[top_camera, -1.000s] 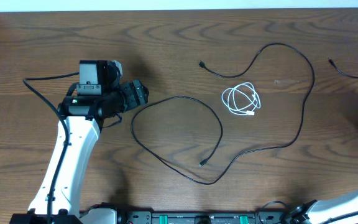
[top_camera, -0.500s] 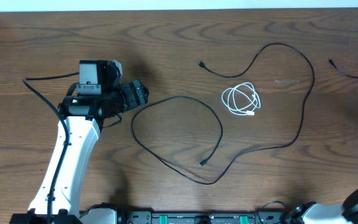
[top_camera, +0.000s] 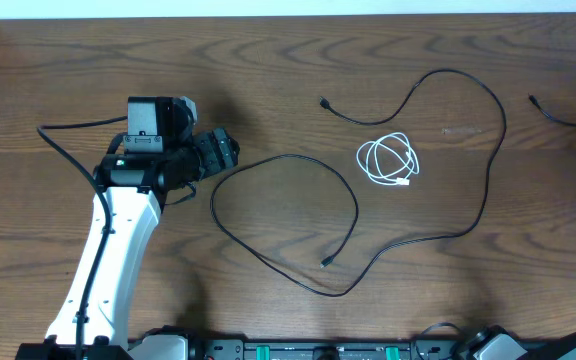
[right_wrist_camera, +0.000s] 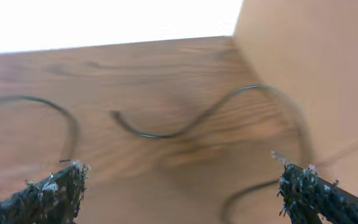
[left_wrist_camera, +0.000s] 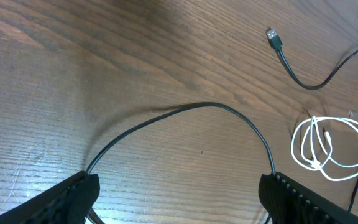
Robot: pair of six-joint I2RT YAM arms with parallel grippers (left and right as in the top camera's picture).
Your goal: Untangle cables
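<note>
The long black cable [top_camera: 353, 205] snakes over the wooden table in two wide loops, one plug [top_camera: 323, 101] at the back and the other [top_camera: 325, 262] near the front. The white cable [top_camera: 388, 160] lies coiled between the loops, apart from the black one. My left gripper [top_camera: 230, 150] hovers open at the left end of the nearer loop. In the left wrist view the black cable [left_wrist_camera: 197, 106] arcs between the spread fingers of the left gripper [left_wrist_camera: 179, 180], with the white coil [left_wrist_camera: 331, 149] to the right. My right gripper [right_wrist_camera: 179, 171] is open with nothing between its fingers, over a blurred black cord [right_wrist_camera: 185, 124].
A second black cord [top_camera: 568, 119] with a small plug runs off the overhead view's right edge. The left arm [top_camera: 108, 250] reaches in from the front left. A tan wall [right_wrist_camera: 309, 74] stands at the right of the right wrist view.
The right arm has moved; part of it still shows at the bottom right of the overhead view, and a dark tip shows at the right edge, farther back. Left arm and cables are unmoved.
</note>
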